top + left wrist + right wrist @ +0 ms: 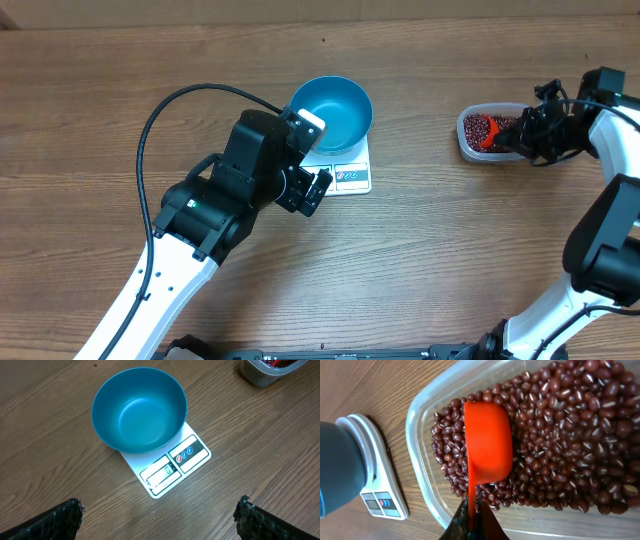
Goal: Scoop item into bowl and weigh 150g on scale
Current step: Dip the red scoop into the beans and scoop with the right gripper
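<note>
Left gripper [157, 519] wide open, holding nothing, bowl [137, 410] on scale [176, 466] ahead of jaws, right gripper [472, 521] closed on red scoop [487, 440], beans [560, 435] just beyond jaws

Just ahead of right claw [471, 512]: orange scoop [487, 442], handle end btwn the claw tips, cup further out, smooth rounded back toward cam. Scoop sits inside clear plastic container [420, 455], rounded-rect, its near wall right below/in front of claw. Wood-grain table [420, 260] under everything. Bare tabletop btwn tips of left claw [159, 510].
</note>
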Available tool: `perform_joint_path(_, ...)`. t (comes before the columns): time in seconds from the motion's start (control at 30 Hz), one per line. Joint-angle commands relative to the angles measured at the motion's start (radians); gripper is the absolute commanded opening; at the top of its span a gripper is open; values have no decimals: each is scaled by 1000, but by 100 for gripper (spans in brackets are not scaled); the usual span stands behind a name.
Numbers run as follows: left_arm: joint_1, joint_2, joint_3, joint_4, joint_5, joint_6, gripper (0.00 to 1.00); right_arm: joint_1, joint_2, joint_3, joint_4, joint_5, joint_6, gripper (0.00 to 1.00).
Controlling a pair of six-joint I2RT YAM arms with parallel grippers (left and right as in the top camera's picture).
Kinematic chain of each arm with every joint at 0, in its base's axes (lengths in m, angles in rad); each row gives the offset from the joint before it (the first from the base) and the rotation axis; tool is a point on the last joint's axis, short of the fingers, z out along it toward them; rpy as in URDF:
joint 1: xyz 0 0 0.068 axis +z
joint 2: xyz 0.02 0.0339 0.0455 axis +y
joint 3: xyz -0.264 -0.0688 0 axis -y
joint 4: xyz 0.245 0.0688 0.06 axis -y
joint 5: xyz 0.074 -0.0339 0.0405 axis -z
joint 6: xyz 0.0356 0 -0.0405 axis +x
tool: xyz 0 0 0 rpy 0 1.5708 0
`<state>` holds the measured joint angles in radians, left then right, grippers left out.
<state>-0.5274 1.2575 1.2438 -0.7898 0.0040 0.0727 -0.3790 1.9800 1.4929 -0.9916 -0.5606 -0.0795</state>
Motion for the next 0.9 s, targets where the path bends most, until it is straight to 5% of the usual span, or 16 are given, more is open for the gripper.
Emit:
perform_joint_path(0.0,3,-1,-5,1,8,-17,100,-46,29,-2,-18,-21,-8,4)
perform_joint_path(0.87,3,-1,-5,0,8,-17,100,-160,29,-2,-125,-369,-188,4)
